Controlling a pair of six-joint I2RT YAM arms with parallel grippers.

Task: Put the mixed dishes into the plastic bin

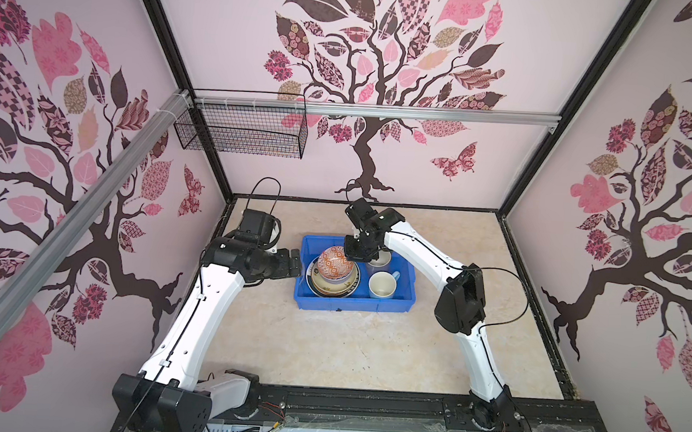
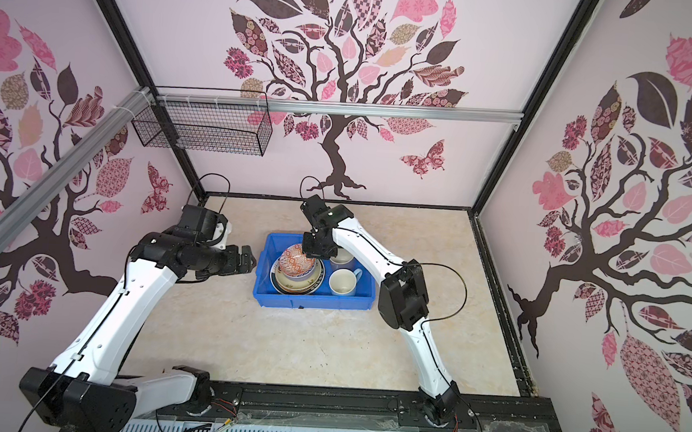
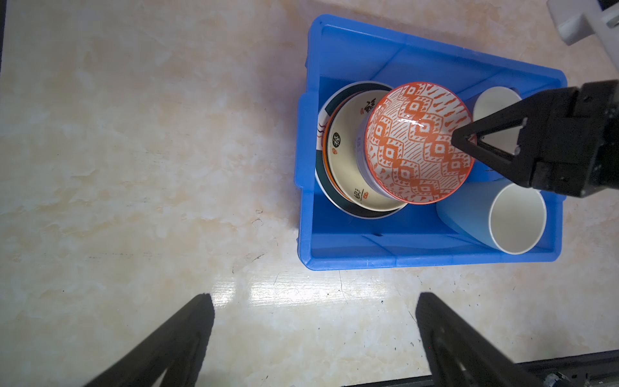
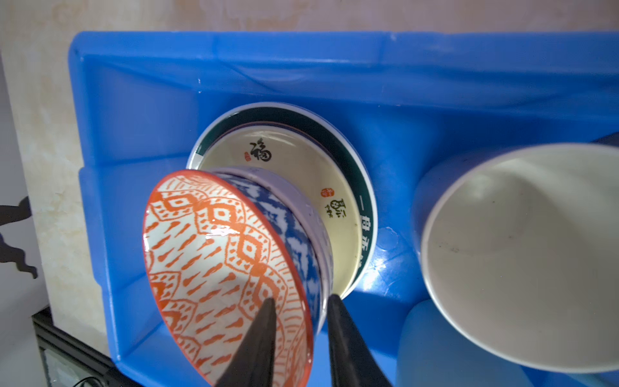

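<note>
An orange-and-white patterned bowl (image 4: 217,268) sits tilted inside a lavender bowl (image 4: 301,197), its outer side blue and white. Both rest on a stack of plates: a cream plate (image 4: 301,157) with black calligraphy on top, and a dark-rimmed plate (image 4: 348,150) showing beneath it. The stack fills the left half of a blue plastic bin (image 1: 355,303) in both top views. In the bin's right half stands a light-blue mug (image 1: 382,285) with a white inside, near the front wall. A second mug (image 3: 495,100) stands behind it, partly hidden by the right arm. The right gripper (image 4: 301,301) reaches down over the bin. Its jaws are parted and straddle the patterned bowl's rim, one finger inside and one outside, without pinching it. The left gripper (image 3: 313,298) hangs just beside the bin's left wall over the beige marbled tabletop (image 1: 327,341), with its jaws spread wide and nothing between them. A black wire basket (image 1: 242,130) hangs on the back wall, well apart from the bin.
</note>
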